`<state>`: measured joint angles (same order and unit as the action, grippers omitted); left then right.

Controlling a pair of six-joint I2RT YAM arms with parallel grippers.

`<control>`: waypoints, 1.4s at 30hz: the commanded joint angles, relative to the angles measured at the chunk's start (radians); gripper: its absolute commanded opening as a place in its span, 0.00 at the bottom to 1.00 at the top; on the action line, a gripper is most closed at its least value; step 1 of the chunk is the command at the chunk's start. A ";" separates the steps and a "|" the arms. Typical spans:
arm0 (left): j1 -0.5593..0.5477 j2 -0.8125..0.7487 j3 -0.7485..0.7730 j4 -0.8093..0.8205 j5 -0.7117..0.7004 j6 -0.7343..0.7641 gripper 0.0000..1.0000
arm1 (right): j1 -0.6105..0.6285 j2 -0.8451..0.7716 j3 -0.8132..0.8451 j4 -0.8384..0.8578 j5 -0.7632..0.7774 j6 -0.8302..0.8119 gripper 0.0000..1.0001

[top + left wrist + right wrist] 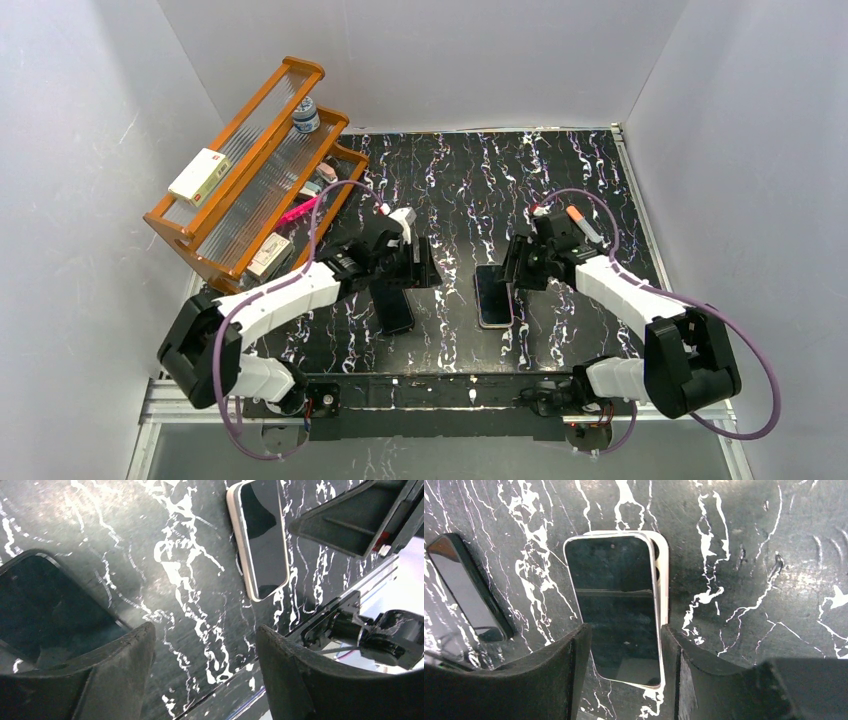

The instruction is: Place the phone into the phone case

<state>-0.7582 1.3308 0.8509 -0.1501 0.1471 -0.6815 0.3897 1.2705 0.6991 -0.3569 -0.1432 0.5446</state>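
1. Take the step in hand as seating the phone [619, 610] into the phone case [665, 575], both lying flat a little near of the middle of the surface [450, 170], on the right arm's side.
2. Note the skew: phone resting on top of the case, with cream rim visible along one long side and at the camera-cutout end, so judged not yet snapped in.
3. Square the phone's edges to the rim first, then press straight down along its length. Avoid dragging the shell sideways.
4. Treat the grip of the right pincer [625, 630] as impossible to tell: fingers astride the phone's end away from the cutout, close to both long edges, contact unclear.
5. Read the left pincer [205, 627] as released, with only bare surface between its fingers. Bring it over to pin the case against sliding.
6. Count, near to far: one phone, one phone case, one other black slab [45, 605] left of them, two pincers, one orange rack [305, 67] along the left edge toward the far left corner.
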 commanded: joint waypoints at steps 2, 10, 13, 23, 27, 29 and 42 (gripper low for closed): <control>-0.024 0.094 0.046 0.171 -0.001 -0.089 0.62 | -0.116 -0.008 -0.056 0.104 -0.172 -0.026 0.59; -0.059 0.281 0.071 0.374 0.031 -0.147 0.51 | -0.197 0.021 -0.123 0.179 -0.299 -0.025 0.54; -0.070 0.347 0.094 0.407 0.040 -0.151 0.48 | -0.203 0.026 -0.140 0.199 -0.307 -0.019 0.55; -0.083 0.499 0.131 0.478 0.093 -0.164 0.39 | -0.208 0.060 -0.197 0.291 -0.352 0.028 0.56; -0.091 0.543 0.132 0.491 0.127 -0.170 0.36 | -0.209 0.059 -0.219 0.334 -0.365 0.050 0.57; -0.097 0.556 0.128 0.501 0.142 -0.174 0.32 | -0.211 0.062 -0.229 0.370 -0.388 0.064 0.57; -0.149 0.560 0.070 0.513 0.178 -0.178 0.15 | -0.226 0.080 -0.289 0.631 -0.560 0.200 0.53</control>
<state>-0.8745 1.8927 0.9565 0.3740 0.3008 -0.8684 0.1612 1.3495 0.4290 0.0982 -0.5587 0.6640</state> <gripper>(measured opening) 0.168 0.547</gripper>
